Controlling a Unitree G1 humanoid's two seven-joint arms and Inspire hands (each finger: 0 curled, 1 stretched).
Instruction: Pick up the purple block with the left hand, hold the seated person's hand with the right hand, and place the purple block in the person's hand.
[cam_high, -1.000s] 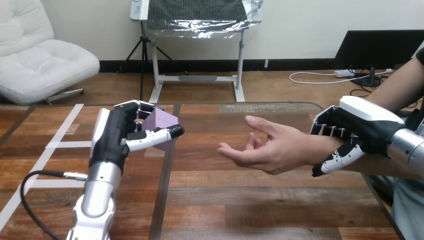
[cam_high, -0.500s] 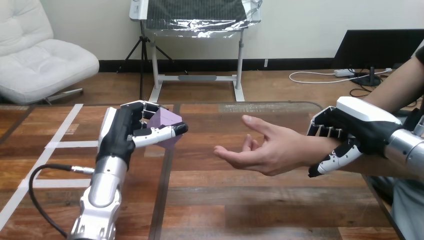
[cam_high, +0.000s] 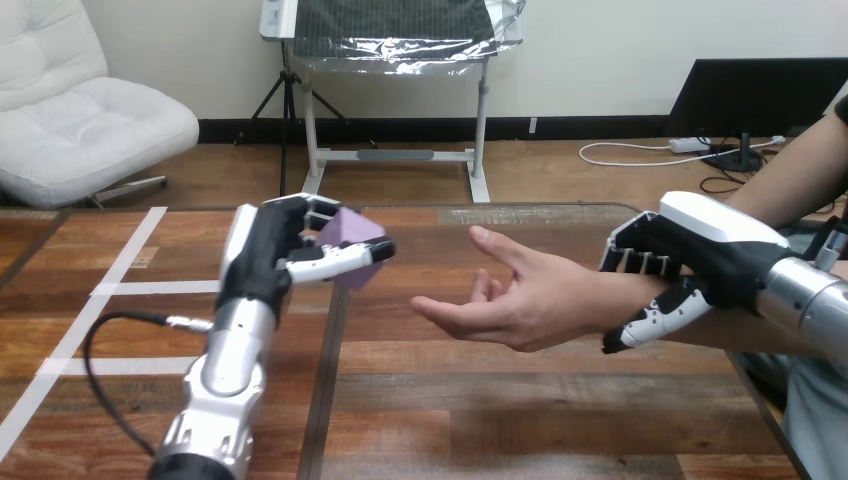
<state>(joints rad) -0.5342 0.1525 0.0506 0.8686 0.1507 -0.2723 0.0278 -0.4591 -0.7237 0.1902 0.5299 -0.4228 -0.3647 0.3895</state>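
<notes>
My left hand (cam_high: 268, 252) is raised above the table left of centre, its fingers and thumb curled round the purple block (cam_high: 349, 233), which shows between them. The person's hand (cam_high: 510, 295) reaches in from the right, palm up and open, a short gap to the right of the block. My right hand (cam_high: 690, 262) grips the person's wrist, fingers over the top and thumb underneath.
The wooden table (cam_high: 480, 400) has white tape lines (cam_high: 120, 265) on its left part. A black cable (cam_high: 110, 350) loops from my left forearm. The person's forearm (cam_high: 790, 175) comes in at the right edge.
My left hand has carried the purple block to the right and slightly up, toward the person's palm. My right hand and the person's hand have shifted a little left.
</notes>
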